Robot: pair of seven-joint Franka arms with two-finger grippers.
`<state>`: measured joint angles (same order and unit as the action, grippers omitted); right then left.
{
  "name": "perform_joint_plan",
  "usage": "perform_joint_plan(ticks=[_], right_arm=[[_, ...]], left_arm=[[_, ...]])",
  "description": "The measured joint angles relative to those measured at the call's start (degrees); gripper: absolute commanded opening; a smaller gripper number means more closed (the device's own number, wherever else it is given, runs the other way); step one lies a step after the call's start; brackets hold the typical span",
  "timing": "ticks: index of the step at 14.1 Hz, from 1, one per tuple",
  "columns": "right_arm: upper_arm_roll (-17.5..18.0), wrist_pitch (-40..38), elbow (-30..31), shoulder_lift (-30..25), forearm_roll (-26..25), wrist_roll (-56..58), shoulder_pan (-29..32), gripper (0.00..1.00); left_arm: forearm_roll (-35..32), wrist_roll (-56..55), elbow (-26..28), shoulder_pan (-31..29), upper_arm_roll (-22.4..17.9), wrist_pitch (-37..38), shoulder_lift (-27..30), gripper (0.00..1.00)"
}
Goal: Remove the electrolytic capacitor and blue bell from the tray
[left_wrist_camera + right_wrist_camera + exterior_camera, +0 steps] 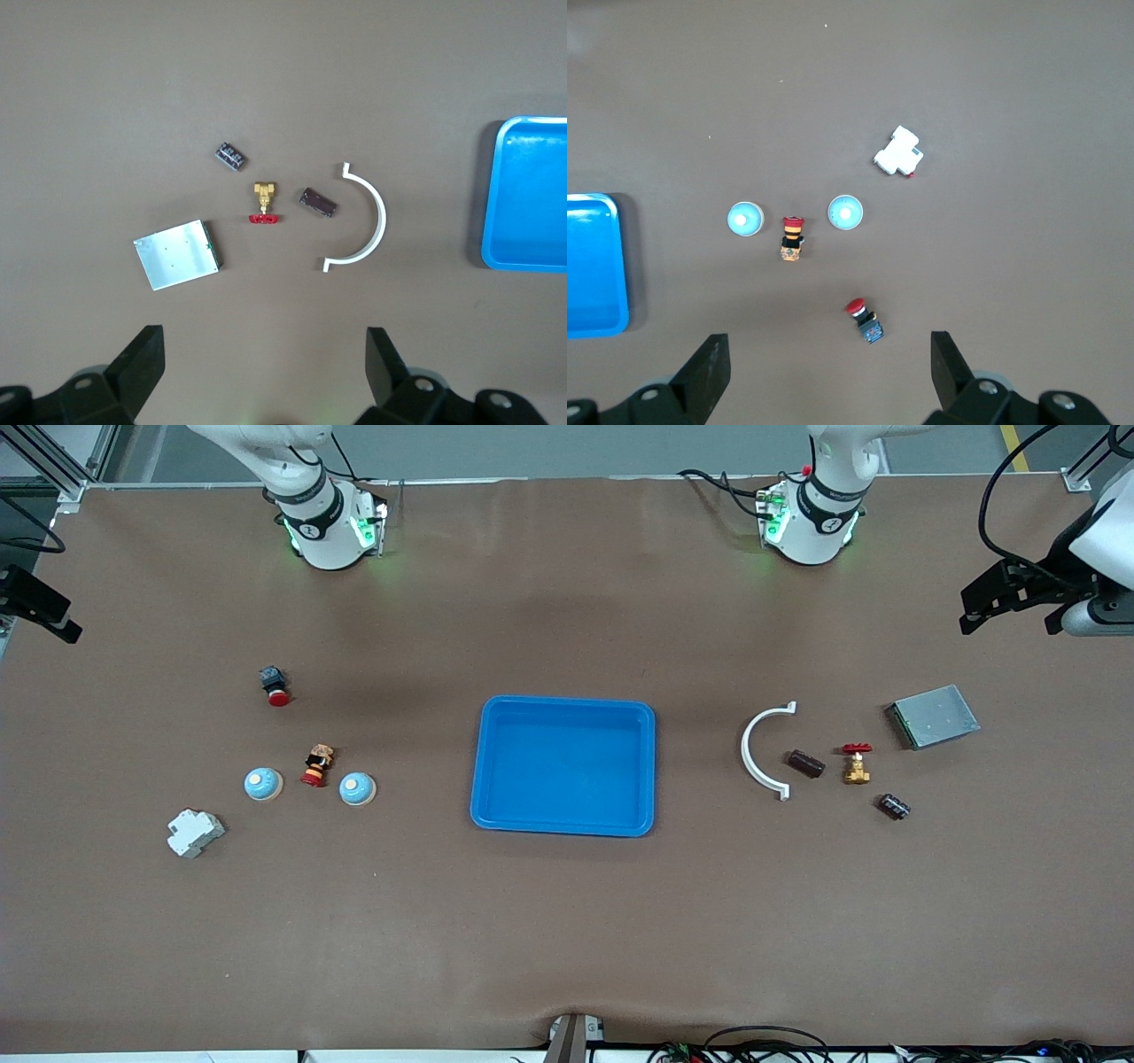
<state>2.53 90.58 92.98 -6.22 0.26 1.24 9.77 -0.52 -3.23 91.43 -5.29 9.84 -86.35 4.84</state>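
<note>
Two blue bells already parked on the bare table toward the right arm's end, either side of a small red-capped toy figure. Pair of dark capacitors toward the left arm's end, one just beside the white arc, the other closer to the front edge. Zero items in the tray, mid-table. Probably nothing left to lift out, honestly.

Left gripper hanging high over its end of the table, fingers wide apart and empty, capacitors lying tray-ward of it. Same deal for the right gripper: spread, empty, bells tray-ward. If a grab were needed, left arm nearer for capacitors, right for bells.
</note>
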Motion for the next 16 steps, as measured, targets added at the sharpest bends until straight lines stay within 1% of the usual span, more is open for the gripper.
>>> perform_joint_plan(ticks=[12,16], right_arm=[[-0.23,0.41,0.01,2.04,0.00,0.22,-1.23,1.00],[-3.01,0.38,0.01,2.33,-0.03,0.21,-4.76,1.00]], left_arm=[[0.00,-2.73,-0.09,0.04,0.32,1.82,0.03,1.00],[0.00,-2.74,-0.42,0.04,0.32,1.82,0.02,1.00]])
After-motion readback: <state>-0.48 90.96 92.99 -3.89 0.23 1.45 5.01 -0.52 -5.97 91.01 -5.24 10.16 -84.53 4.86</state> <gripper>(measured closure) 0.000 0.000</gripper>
